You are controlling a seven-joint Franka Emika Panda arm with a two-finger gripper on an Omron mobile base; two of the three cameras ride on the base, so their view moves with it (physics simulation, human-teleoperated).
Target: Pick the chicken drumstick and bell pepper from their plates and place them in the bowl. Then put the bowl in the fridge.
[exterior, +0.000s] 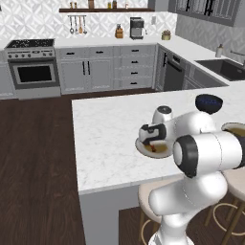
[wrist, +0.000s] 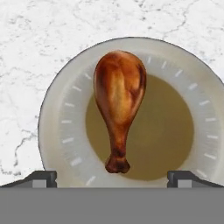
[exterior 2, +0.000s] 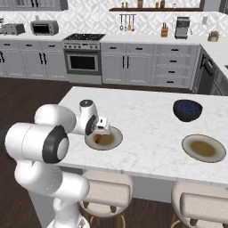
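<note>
**Jaws wide above the drumstick plate**

We see the gripper hanging over the near plate, jaws spread far apart and holding nothing. In the hand view its two dark fingertips stand at either side of the bottom edge, with the chicken drumstick between and beyond them. The drumstick lies flat on the plate, fat end away from the fingertips, thin bone end toward them, its fat end reaching over the pale rim band on the far side. Neither tip touches the meat or the plate as far as we can tell.

From the right base view, the same plate sits on the marble desk near its front edge, just above the stools. The arm's hand covers part of it. A second plate lies well apart along the same front edge, and it carries nothing that we can make out. A dark blue bowl stands behind that second plate, nearer the middle of the desk.

Between the two plates the desk top is bare marble, and so is the wide stretch behind the drumstick plate toward the far edge. In the left base view the desk's left corner meets dark wood floor, open up to the range.
</note>
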